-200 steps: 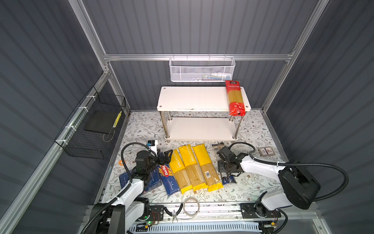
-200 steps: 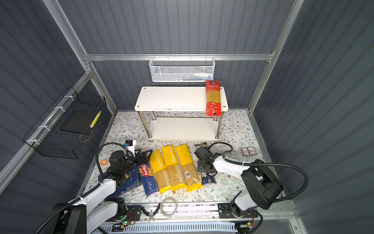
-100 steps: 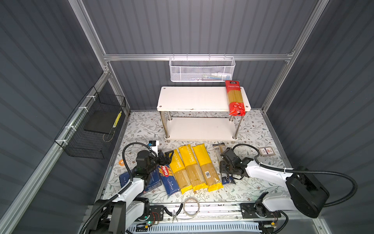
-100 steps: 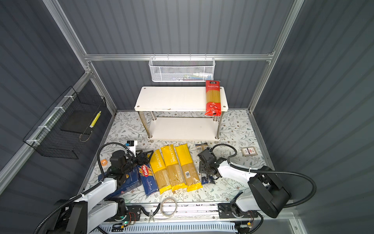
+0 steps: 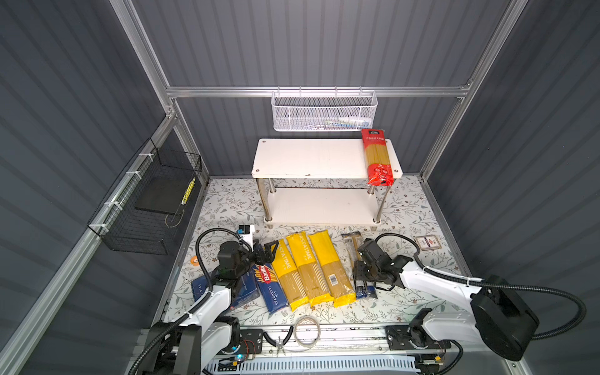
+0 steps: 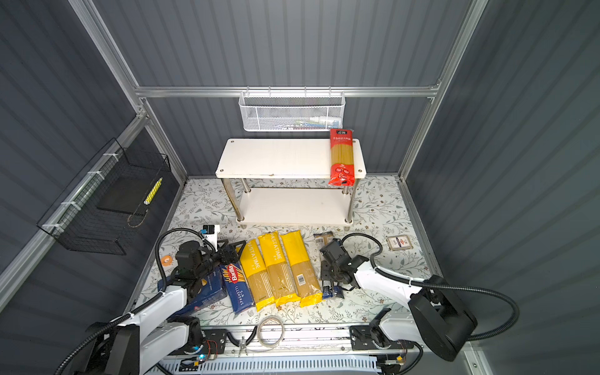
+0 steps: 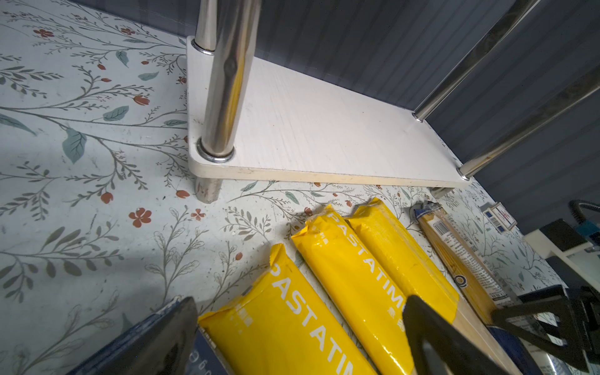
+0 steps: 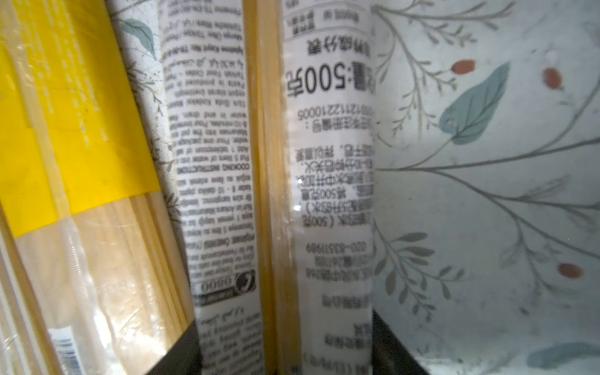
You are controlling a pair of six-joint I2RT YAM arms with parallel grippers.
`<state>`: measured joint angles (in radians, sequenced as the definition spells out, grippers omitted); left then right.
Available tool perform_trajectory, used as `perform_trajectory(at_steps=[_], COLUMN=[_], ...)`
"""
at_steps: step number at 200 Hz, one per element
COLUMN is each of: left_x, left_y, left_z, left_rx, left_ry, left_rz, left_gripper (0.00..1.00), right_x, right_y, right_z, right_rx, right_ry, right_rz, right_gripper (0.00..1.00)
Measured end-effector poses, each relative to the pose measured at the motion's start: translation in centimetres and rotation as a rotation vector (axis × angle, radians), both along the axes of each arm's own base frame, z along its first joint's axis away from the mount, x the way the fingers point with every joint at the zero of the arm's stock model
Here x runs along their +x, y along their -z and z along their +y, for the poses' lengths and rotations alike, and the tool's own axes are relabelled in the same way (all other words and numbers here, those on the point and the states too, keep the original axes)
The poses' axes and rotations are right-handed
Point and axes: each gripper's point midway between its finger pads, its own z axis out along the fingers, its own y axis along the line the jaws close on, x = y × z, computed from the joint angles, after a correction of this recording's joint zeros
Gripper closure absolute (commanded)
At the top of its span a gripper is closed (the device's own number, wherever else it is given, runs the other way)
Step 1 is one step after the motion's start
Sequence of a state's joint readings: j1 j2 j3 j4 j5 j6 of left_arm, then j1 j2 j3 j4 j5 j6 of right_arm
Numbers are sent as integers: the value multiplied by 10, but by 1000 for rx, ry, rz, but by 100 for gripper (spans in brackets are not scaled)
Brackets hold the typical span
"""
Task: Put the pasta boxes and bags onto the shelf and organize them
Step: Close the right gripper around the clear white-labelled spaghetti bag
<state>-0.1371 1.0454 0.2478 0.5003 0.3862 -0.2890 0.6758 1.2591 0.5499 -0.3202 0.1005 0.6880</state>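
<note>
In a top view your right gripper [image 5: 362, 279] crouches over the clear spaghetti bag with dark-blue end [image 5: 351, 242], lying on the floral mat [image 5: 406, 207] beside the yellow plastic bags [image 5: 305, 269], well apart from the white two-tier chrome-legged shelf [image 5: 318, 159]. Your left wrist view shows the left gripper [image 7: 300, 303] spread wide, empty. Your right wrist view has black jaws flanking the clear bag across its narrow width, probably for a balanced lift; whether they pinch yet, you cannot tell.

My left arm [image 5: 212, 303] and right arm [image 5: 431, 282]: white links, black joints.
A ribbed black hose [image 5: 548, 289] loops off the right base at four o'clock.
</note>
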Motion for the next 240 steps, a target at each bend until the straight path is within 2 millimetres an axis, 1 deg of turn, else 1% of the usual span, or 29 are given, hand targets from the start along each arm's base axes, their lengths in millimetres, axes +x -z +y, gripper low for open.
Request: perform_trajectory(at_steps=[38, 50, 75, 83, 88, 90, 96, 113, 134, 161, 198, 240], left_x=[-1, -1, -1, -1, -1, -1, -1, -1, -1, -1, -1, -1], left_y=[-2, -2, -3, -3, -3, -3, -4, -4, -4, -3, -3, -3], left_z=[0, 0, 0, 0, 0, 0, 0, 0, 0, 0, 0, 0], left_rx=[-1, -1, -1, -1, -1, -1, -1, -1, -1, -1, -1, -1], left_ry=[0, 0, 0, 0, 0, 0, 0, 0, 0, 0, 0, 0], left_rz=[-5, -6, -8, -8, -8, -8, -9, -11, -10, -7, -7, -7], left_gripper=[0, 0, 0, 0, 0, 0, 0, 0, 0, 0, 0, 0], right_x=[-1, -3, -4, -4, -4, -4, -4, -3, -2, -1, 1, 1], right_y=[-7, -6, -4, -3, -3, -3, -2, -1, 1, 2, 10, 14], right_z=[-1, -3, -5, -5, -5, -5, -5, -6, -6, -8, -5, -6], right_rx=[7, -1, -14, -15, -16, -15, -18, -30, -40, -64, -123, -160], right_ry=[-3, -2, -4, -3, -4, 2, 3, 2, 5, 10, -1, -3], right_rz=[-14, -7, 2, 3, 4, 6, 6, 9, 15, 26, 70, 89], right_gripper=[46, 42, 40, 35, 29, 25, 21, 11, 1, 1, 1, 1])
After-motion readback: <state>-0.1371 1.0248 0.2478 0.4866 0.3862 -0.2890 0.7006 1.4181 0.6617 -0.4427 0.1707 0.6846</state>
